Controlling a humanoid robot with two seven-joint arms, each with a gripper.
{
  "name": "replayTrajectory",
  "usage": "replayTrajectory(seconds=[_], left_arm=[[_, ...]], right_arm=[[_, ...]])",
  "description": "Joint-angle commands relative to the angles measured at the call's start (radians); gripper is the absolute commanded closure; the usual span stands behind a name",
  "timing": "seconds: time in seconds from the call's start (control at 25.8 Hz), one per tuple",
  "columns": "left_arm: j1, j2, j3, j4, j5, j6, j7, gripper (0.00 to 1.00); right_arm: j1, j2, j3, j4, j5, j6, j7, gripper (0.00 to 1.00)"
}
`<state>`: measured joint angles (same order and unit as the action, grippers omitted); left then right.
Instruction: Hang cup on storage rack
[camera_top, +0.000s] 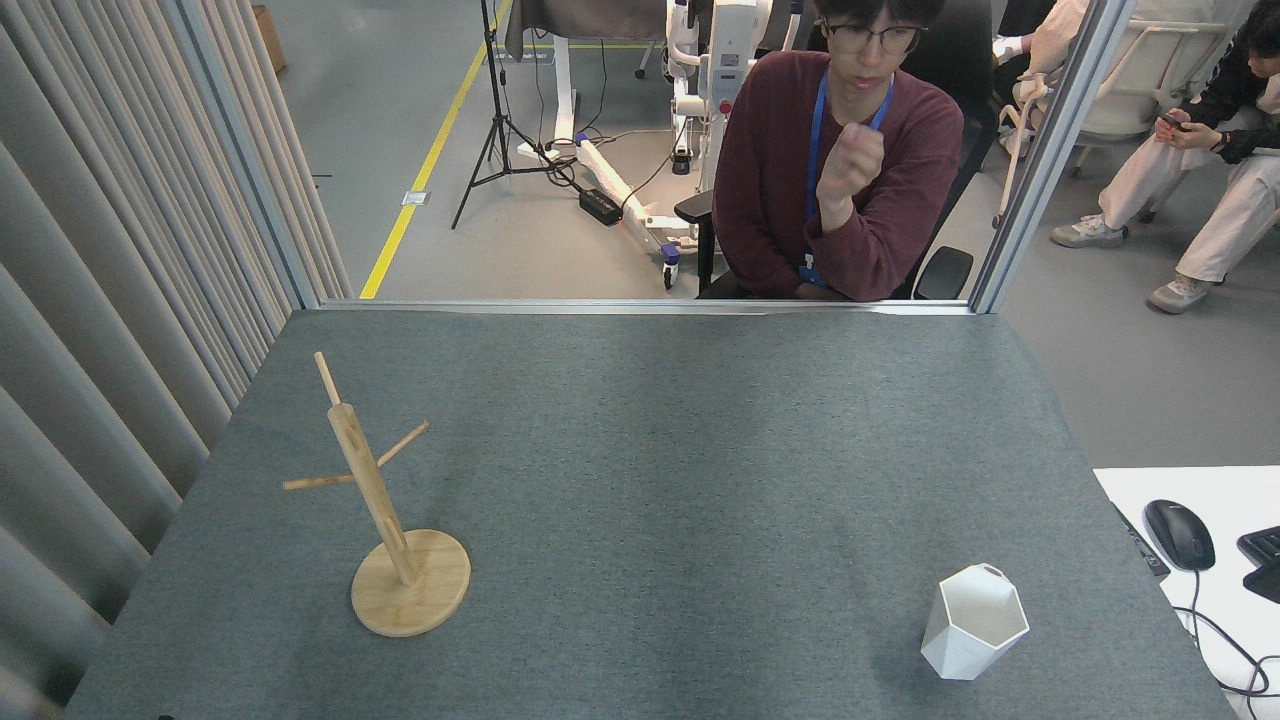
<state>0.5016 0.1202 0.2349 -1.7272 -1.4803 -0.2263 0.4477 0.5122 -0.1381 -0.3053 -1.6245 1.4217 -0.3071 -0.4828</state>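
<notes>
Head view. Neither arm nor gripper enters the frame, so their state cannot be told.

The table (650, 450) is covered in grey felt-like cloth. The cup (973, 623) stands upright on it at the near right, white and faceted, open mouth upward, its small handle tab at the far side of the rim. Nothing touches it.

The rack (385, 500) stands at the near left, well apart from the cup. Its round base lies flat on the cloth; the post rises from it and appears to lean toward the far left in this view. Three thin pegs show: one at the top continuing upward, one angled to the right, one to the left. All pegs are bare.

Beyond the far table edge, behind a clear panel with a metal frame, a person (835, 170) in a dark red top with a blue lanyard sits in a chair, one hand raised in a loose fist. A second person (1215, 170) sits at the far right. A curtain (120, 250) hangs along the left. A mouse (1179, 534) lies on a white desk (1150, 490) at the right edge.
</notes>
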Motion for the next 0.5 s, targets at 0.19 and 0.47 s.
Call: replayTrajectory(seconds=[0.19,0.47], left_arm=[[-0.002,-0.004,0.003,0.005,0.0,0.012,0.002,0.0],[-0.003,-0.004,0.008,0.002,0.0,0.013,0.002,0.0]], right_arm=[[-0.023,0.0,0.0,0.015,0.003,0.011,0.006,0.02],[-0.192,-0.044,0.005,0.158,0.025,0.01,0.047,0.02]])
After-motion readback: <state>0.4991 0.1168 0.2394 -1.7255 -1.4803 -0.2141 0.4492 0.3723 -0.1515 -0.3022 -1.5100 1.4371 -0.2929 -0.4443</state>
